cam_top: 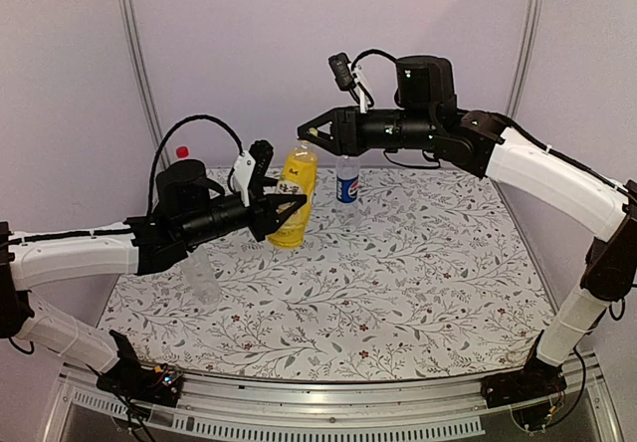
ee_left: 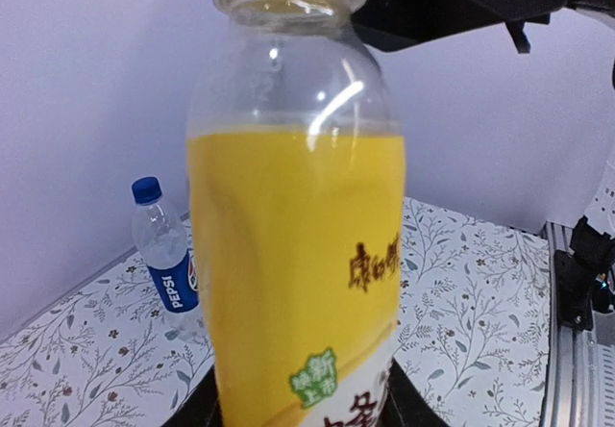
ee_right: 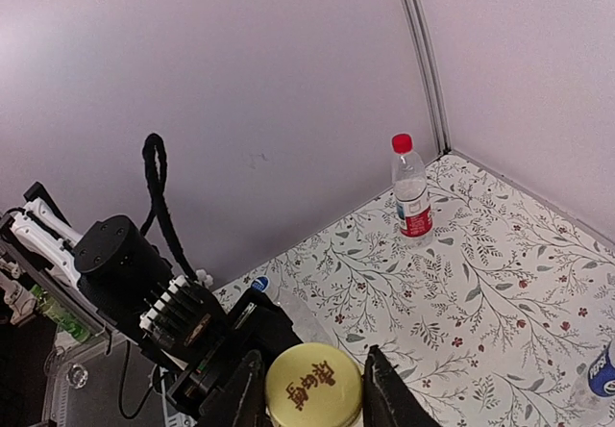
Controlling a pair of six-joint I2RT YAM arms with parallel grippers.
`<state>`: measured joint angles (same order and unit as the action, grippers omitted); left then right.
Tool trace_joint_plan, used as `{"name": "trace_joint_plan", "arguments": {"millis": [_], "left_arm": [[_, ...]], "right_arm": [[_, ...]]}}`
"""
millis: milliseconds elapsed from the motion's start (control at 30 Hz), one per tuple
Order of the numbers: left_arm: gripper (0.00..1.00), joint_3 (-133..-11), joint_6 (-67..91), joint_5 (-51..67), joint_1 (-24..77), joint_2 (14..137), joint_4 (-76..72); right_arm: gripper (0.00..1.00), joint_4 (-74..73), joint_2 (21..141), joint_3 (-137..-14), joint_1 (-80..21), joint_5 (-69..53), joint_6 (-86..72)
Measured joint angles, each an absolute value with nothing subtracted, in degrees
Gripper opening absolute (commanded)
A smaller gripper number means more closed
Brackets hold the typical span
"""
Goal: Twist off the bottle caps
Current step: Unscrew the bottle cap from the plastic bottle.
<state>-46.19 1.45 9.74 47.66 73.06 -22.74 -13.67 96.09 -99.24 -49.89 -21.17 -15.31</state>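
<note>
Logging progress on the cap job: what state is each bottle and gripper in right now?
yellow bottle: upright, cap on, partly full.
Pepsi bottle: upright, blue cap on, untouched.
red-cap bottle: upright, capped, untouched.
plain clear bottle: partly hidden, cap state unclear.
left gripper: shut on the yellow bottle's body.
right gripper: closing on the yellow bottle's cap.

White link shells and black joint housings on left arm (cam_top: 70, 248) and right arm (cam_top: 557, 178). Black clamps at bases. Cylindrical black wrist motors. Black cable (cam_top: 194, 117) over left wrist, second cable (cam_top: 373, 52) over right. White mount (cam_top: 242, 168) behind left gripper (cam_top: 289, 208). Dark tapered fingers (ee_right: 380, 389) on right gripper (cam_top: 307, 128).
</note>
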Motion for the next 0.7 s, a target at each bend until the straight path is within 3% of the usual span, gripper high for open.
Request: {"name": "trace_joint_plan", "arguments": {"millis": [67,200,500,700], "left_arm": [[0.17,-46.2,1.5,9.7,47.7,73.1,-22.7],[0.17,-46.2,1.5,9.6,47.7,73.1,-22.6],[0.15,-46.2,1.7,11.1,47.5,73.0,-22.4],[0.14,-46.0,3.0,19.3,46.8,73.0,-23.4]], "right_arm": [[0.24,-13.7,96.1,-99.2,-49.9,-21.4,-15.2],[0.00,-13.6,96.1,-99.1,-49.9,-21.7,-15.1],[0.00,-10.5,96.1,-97.3,-49.1,-24.9,-14.0],[0.00,-7.4,96.1,-95.9,-46.2,-38.2,-11.0]]}}
